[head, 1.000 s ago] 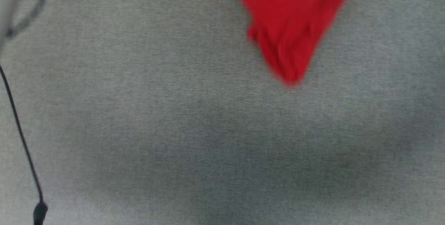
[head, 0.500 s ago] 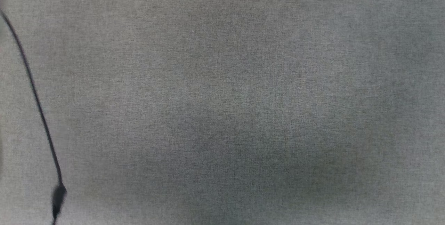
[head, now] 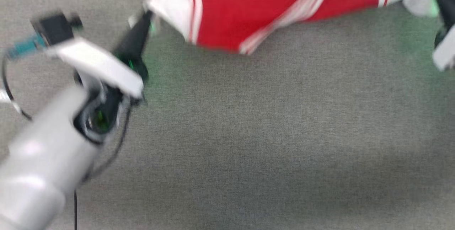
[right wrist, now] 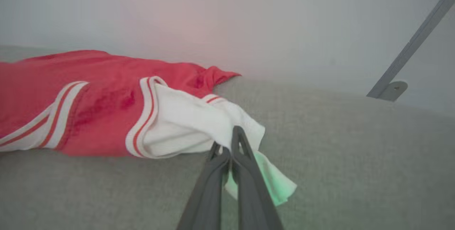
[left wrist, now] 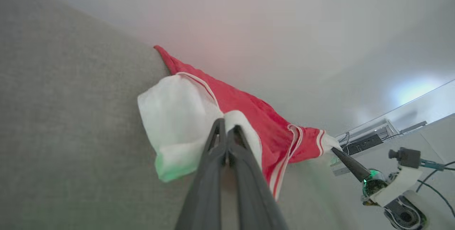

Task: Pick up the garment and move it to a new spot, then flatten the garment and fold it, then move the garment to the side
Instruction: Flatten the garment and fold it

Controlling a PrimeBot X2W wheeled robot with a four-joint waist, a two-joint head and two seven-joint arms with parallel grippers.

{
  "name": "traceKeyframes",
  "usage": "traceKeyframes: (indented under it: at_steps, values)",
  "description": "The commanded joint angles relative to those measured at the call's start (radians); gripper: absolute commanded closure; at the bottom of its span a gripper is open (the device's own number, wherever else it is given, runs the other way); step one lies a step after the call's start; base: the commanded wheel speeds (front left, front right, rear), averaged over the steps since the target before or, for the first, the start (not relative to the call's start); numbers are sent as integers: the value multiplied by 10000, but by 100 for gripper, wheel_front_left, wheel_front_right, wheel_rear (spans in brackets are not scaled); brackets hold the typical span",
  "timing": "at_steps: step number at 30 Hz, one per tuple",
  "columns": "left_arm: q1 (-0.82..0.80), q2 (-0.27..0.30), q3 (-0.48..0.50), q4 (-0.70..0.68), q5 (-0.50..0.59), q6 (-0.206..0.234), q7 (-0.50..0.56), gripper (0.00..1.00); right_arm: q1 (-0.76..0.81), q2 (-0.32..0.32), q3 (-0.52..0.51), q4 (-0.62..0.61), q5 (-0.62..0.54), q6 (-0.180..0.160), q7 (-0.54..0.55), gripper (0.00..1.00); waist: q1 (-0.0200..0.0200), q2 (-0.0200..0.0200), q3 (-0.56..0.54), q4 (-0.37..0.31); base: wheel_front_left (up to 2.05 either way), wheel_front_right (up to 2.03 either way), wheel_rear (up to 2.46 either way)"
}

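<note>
**A:** The left gripper point(left wrist: 226, 127) is clenched hard, fingers pressed together with the left sleeve point(left wrist: 177, 130) of the garment point(head: 249, 9) pinched at the tips.

**B:** Same story opposite! The right gripper point(right wrist: 227, 143) is clamped on the right sleeve point(right wrist: 192, 127), and a loose white corner flops past its fingers.

**A:** So the shirt is strung between the two claws, red body in the middle, a white sleeve out at each end.

**B:** In the head view it runs along the top of the picture over the grey fabric surface point(head: 249, 134), one claw at either end.

**A:** From the wrists, the red body looks to rest on that surface, just ahead of each claw's tips. The head view is blurred, mind.
</note>
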Motion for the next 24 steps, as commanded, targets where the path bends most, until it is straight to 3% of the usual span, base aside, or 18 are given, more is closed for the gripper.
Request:
traceKeyframes:
  at_steps: [1, 5, 13, 20, 24]
  values:
    - [736, 143, -29, -508, 100, 25, -126, 100, 768, -290, 18, -509, 295, -3, 110, 100, 0, 0, -282, 14, 0, 0, 0]
    - [2512, 333, 43, -1443, 402, 25, -204, 100, 2447, -708, -75, -1612, 778, -3, 336, 100, 0, 0, -801, 60, 0, 0, 0]
    - [5621, 535, 1309, -2687, 1135, 25, -225, 100, 5518, -1441, -1263, -3347, 1039, -3, 1046, 100, 0, 0, -1616, 216, 0, 0, 0]
    - [7376, 1036, 1874, -4066, 1322, 25, -227, 100, 7512, -1652, -2483, -4442, 979, -5, 1811, 100, 0, 0, -1788, 205, 0, 0, 0]
    - [8736, 1266, 2781, -4737, 1625, 25, -229, 100, 8991, -1612, -3269, -5320, 759, -5, 2523, 100, 0, 0, -1901, 131, 0, 0, 0]
